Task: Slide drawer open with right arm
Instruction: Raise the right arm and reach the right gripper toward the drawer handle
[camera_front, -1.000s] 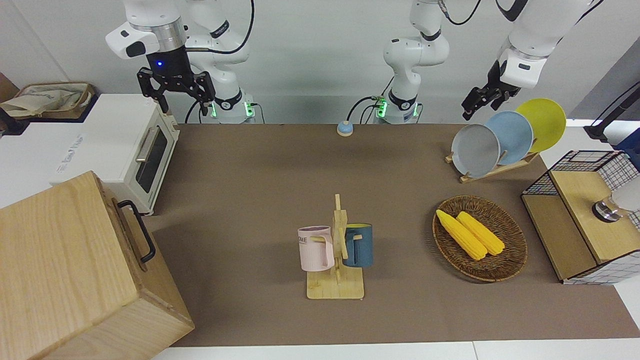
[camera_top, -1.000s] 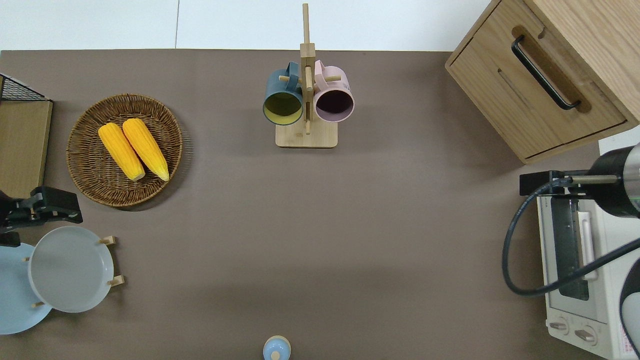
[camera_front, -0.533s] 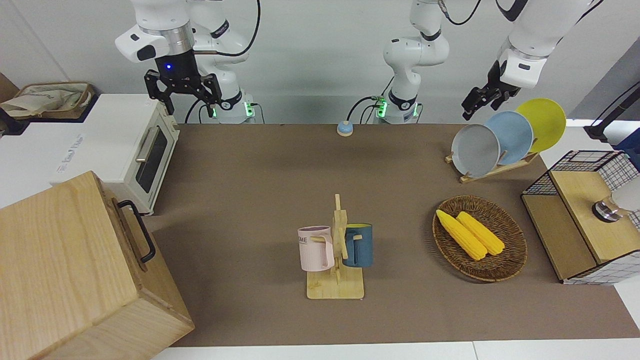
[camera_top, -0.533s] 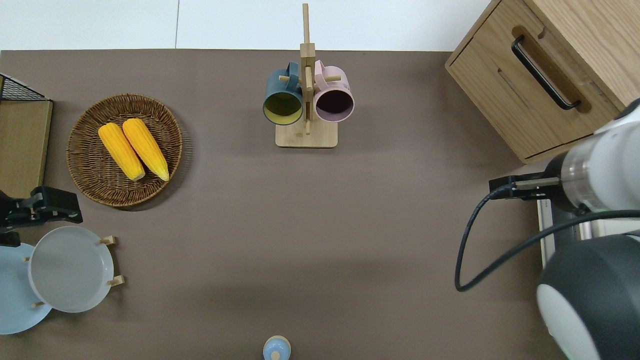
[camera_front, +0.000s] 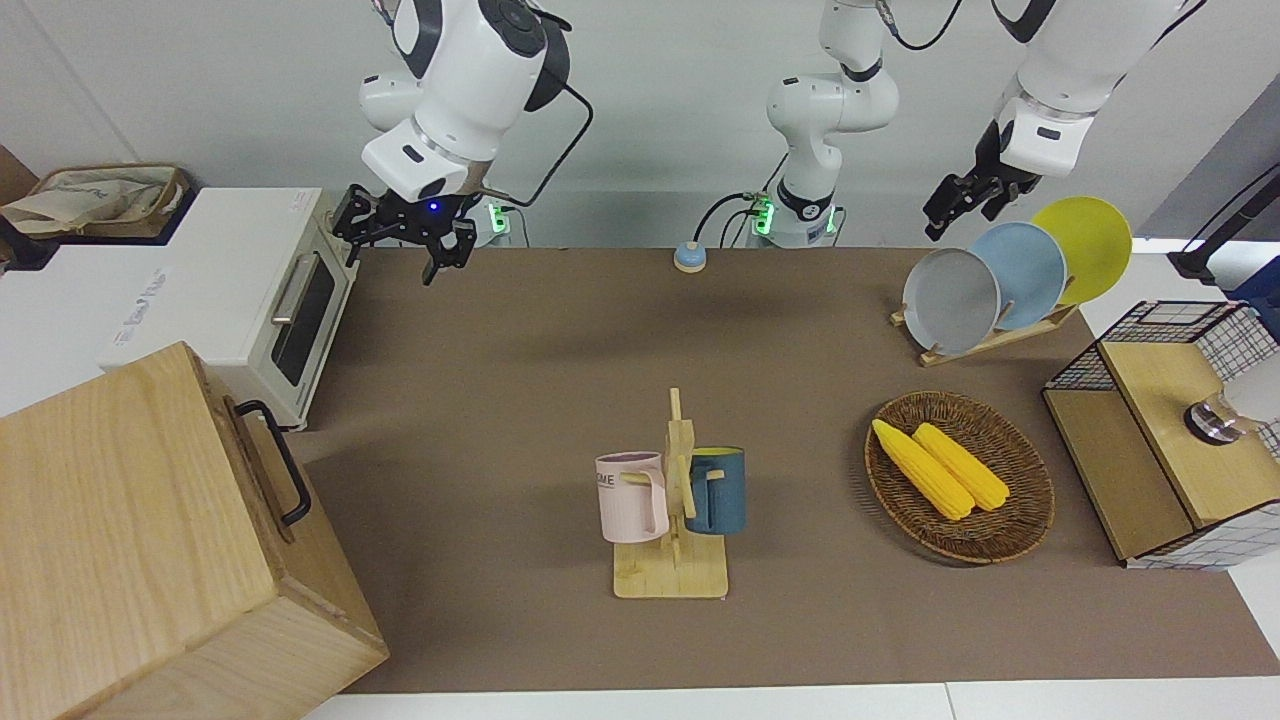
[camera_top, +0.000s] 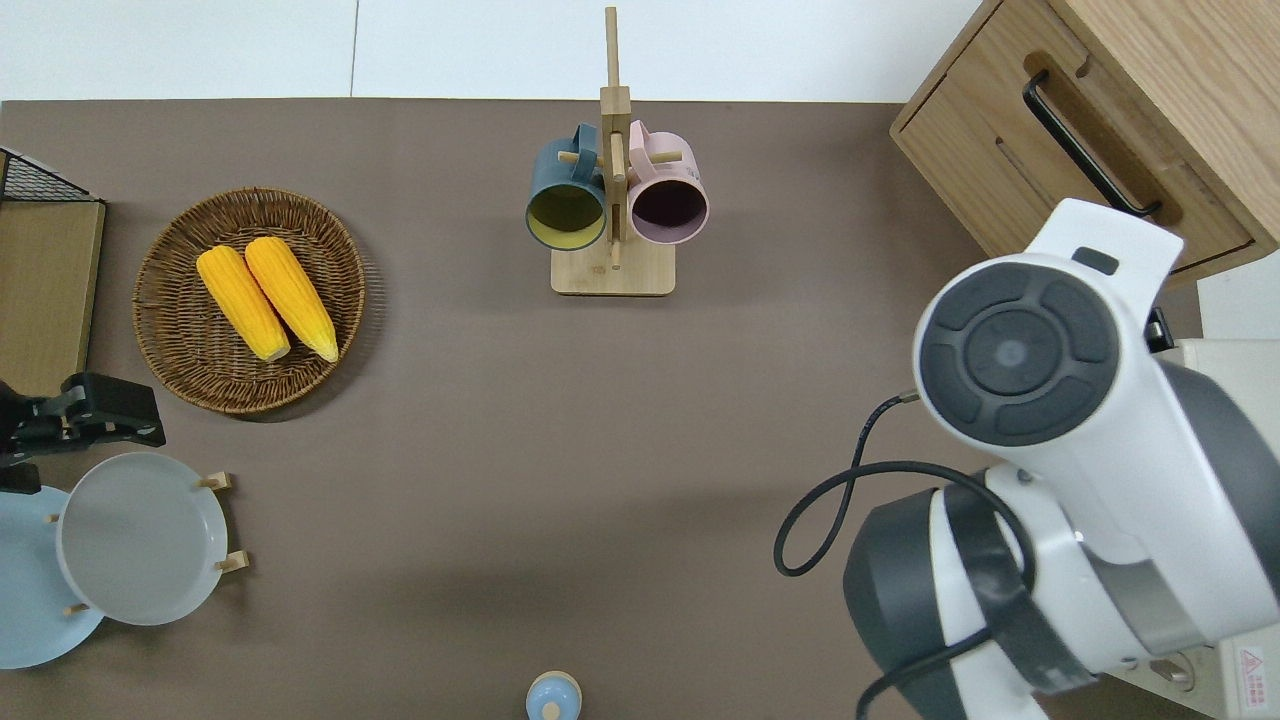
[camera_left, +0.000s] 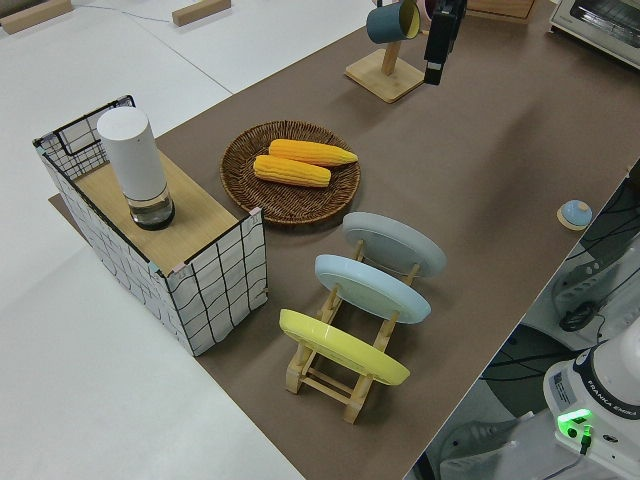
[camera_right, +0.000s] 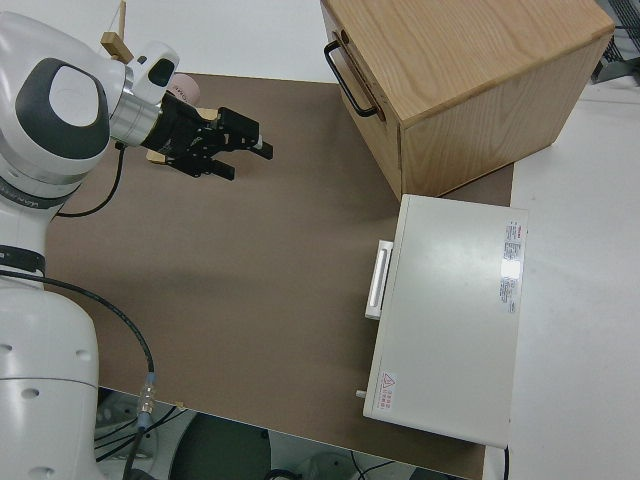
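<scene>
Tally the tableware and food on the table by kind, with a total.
Plates: 3, grey, blue, yellow
Mugs: 2, pink, dark blue
Corn cobs: 2
Total: 7

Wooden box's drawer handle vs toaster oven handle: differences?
The drawer handle is a thin black bar standing off pale wood; the toaster oven handle is a silver bar on a white door. The drawer's sits farther from the robots. Both are straight bars, and neither is gripped; the right gripper is open over the table.
</scene>
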